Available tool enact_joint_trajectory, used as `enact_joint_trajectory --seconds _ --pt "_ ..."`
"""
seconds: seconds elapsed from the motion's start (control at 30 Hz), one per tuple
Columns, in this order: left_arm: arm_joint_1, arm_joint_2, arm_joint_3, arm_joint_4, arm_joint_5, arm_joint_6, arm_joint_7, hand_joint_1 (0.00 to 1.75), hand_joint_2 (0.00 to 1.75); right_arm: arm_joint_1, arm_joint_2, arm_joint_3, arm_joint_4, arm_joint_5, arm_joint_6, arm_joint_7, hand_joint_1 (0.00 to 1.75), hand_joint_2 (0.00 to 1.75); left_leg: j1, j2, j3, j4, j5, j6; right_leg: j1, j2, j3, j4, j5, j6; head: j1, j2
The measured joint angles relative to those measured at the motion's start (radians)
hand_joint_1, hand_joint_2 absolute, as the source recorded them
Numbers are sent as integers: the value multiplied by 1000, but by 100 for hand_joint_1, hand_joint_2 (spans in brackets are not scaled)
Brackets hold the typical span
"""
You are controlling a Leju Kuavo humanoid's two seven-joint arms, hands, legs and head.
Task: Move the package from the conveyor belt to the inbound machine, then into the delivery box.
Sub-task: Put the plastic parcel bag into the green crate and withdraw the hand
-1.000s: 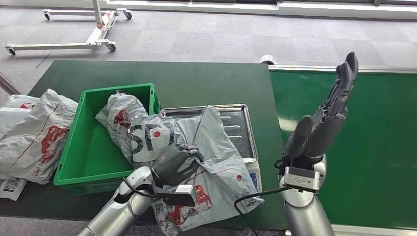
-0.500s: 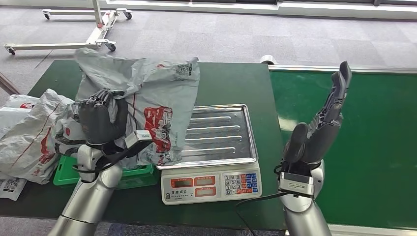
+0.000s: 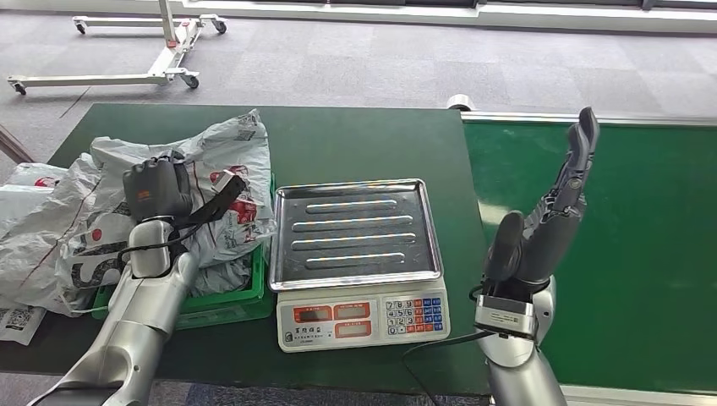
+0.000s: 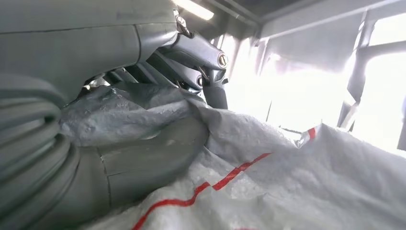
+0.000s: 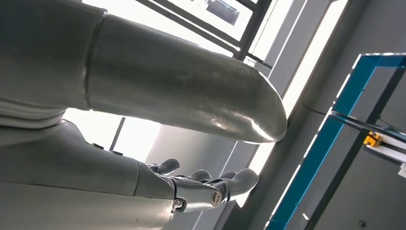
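The left hand [image 3: 156,188] grips the grey package [image 3: 221,182], fingers clenched into the crumpled plastic; the left wrist view shows the dark fingers [image 4: 201,52] pressed into the bag's folds above its red stripe. Half a second ago this hand held the package lifted high, the bag hanging beside the scale and partly over the tray's near corner. Now the hand has come down and drawn away from the scale, and the package lies spread beneath and beyond it, over the green delivery box [image 3: 228,298], with the bag's edge draped along the box wall on the side facing the scale. The steel tray of the scale [image 3: 353,228], which the package covered a second ago, now lies bare, just beside the hand's load. On the far side of the hand from the scale, other grey bags [image 3: 42,228] lie on the green table [image 3: 363,139]. The right hand [image 3: 550,224] holds nothing, fingers stretched upward and apart over the conveyor belt [image 3: 643,237], in nearly the same raised pose as before, only shifted slightly.
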Motion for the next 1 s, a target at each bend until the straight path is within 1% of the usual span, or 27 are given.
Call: enact_joint_trajectory --seconds 0.03,0.1,0.17,0.23,0.3,0.33,0.37,0.4,0.47,0.5,0.53,0.57,0.6,0.63,0.7,0.77,0.87,0.93,1.0 --pt "-11 1 7 32 3 1 14 0 87 0 1 0 0 3 0 3 0 0 0 0 0 0 0 0 0 0 0 0 0 0 0 0" --pt "-30 5 24 85 3 10 62 0 0 0 3 0 0 7 0 8 0 0 0 0 0 0 0 0 0 0 0 0 0 0 0 0" --pt "-44 10 45 130 2 32 116 0 0 1 3 1 0 9 0 13 0 0 0 0 0 0 0 0 0 0 0 0 0 0 0 0" --pt "-51 12 70 159 14 70 134 0 0 2 5 1 0 11 0 19 0 0 0 0 0 0 0 0 0 0 -1 0 0 0 0 0" --pt "-49 11 95 167 38 111 108 0 0 4 7 1 0 15 0 23 0 0 0 0 0 0 0 0 0 0 -1 0 0 0 0 0" --pt "-42 5 109 156 55 126 73 0 0 7 8 1 0 16 0 21 0 0 0 0 0 0 0 0 0 0 -1 0 0 0 0 0" --pt "-31 -4 129 127 80 136 13 0 44 12 9 1 0 17 0 17 0 0 0 0 -1 0 0 0 0 0 -1 0 0 0 0 0" --pt "-17 -23 153 86 121 141 -75 0 87 18 11 1 0 16 0 11 0 0 0 0 -1 0 0 0 0 0 -2 0 0 0 0 0" --pt "5 -72 224 -19 274 147 -341 0 175 30 13 1 0 11 0 -9 0 0 0 0 -2 0 0 0 -1 0 -2 0 0 0 0 0" --pt "15 -100 259 -69 370 148 -470 0 175 35 14 1 1 7 0 -18 0 0 0 0 -2 0 0 0 -1 0 -2 0 0 0 0 0" --pt "29 -124 287 -125 473 149 -583 0 175 37 15 1 3 1 0 -27 0 0 0 1 -2 0 -1 1 -1 0 -2 0 0 0 0 0" --pt "49 -146 301 -186 571 149 -653 0 175 38 16 1 6 -5 0 -34 0 0 0 3 -2 0 -1 1 -1 2 -2 0 0 1 0 0" --pt "73 -165 305 -254 667 150 -698 0 175 38 17 0 9 -13 0 -40 0 0 -1 5 -1 0 -2 1 -1 3 -2 0 0 1 0 0" --pt "99 -179 300 -327 758 150 -724 0 175 39 17 -1 13 -19 0 -45 0 0 -1 7 -1 0 -3 1 -1 5 -3 0 1 1 0 0" --pt "152 -195 270 -470 914 149 -741 0 175 39 17 -4 21 -28 0 -53 0 87 -1 8 -1 0 -3 1 -1 6 -4 0 0 1 0 0" --pt "208 -198 203 -610 1054 143 -746 0 175 39 17 -7 27 -32 0 -60 0 175 0 5 -1 0 -3 1 -1 4 -3 0 0 1 0 0" --pt "291 -188 59 -777 1213 88 -750 0 175 44 17 -17 30 -12 0 -66 0 175 0 2 -2 0 -3 1 -1 1 -2 0 -1 1 0 0" --pt "343 -176 -36 -852 1252 12 -750 0 175 58 19 -24 25 19 0 -67 0 175 0 2 -2 0 -3 1 -1 1 -2 0 -1 1 0 0" --pt "393 -167 -124 -901 1255 -73 -750 0 175 79 24 -29 9 50 0 -67 0 175 -1 2 -2 0 -3 2 -1 1 -2 0 -1 1 0 0"
